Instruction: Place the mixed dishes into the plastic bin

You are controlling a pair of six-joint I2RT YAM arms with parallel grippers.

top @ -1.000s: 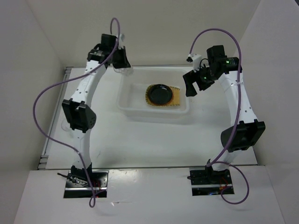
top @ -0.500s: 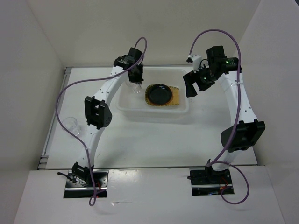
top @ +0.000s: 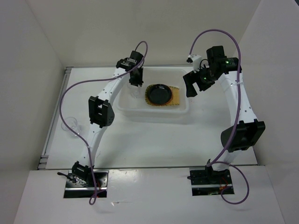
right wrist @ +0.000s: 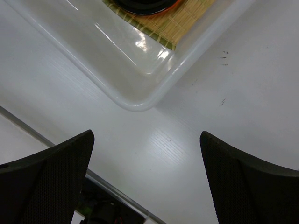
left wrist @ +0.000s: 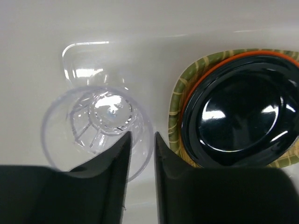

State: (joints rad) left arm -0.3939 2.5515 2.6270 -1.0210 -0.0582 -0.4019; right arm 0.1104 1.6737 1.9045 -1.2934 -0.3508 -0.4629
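We see a small clear cup (left wrist: 96, 130) of ribbed, see-through plastic just ahead of the left jaws, glossy with bright glints. To their right sits a small round black plate (left wrist: 243, 119), smooth and mirror-glossy, on a small round orange plate (left wrist: 196, 84) with a slight sheen. Both rest on the tan woven-bamboo tray (right wrist: 182, 21), which is matt and rough in its weave. Ahead of the right jaws, the large translucent whitish plastic bin (right wrist: 107, 56) is smooth and shiny. The white desk (right wrist: 187, 154) between them is matt and faintly grained. The black jaws look matt, the right pair finely dimpled.
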